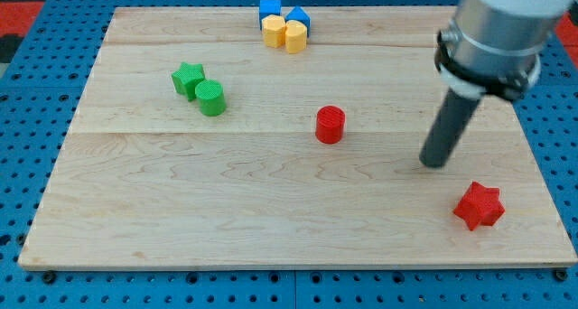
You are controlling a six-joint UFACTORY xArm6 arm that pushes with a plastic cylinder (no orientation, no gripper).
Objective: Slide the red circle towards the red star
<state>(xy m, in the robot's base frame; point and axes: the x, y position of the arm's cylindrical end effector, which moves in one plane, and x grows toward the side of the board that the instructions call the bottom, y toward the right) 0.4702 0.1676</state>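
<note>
The red circle (330,125) stands near the middle of the wooden board (181,210). The red star (479,206) lies at the view's lower right, near the board's right edge. My tip (435,162) is on the board to the right of the red circle and up-left of the red star, apart from both. The rod rises to the grey arm at the view's top right.
A green star (188,78) and a green circle (210,98) touch at the view's upper left. Two blue blocks (269,8) (297,18) and two yellow blocks (274,31) (294,36) cluster at the top edge.
</note>
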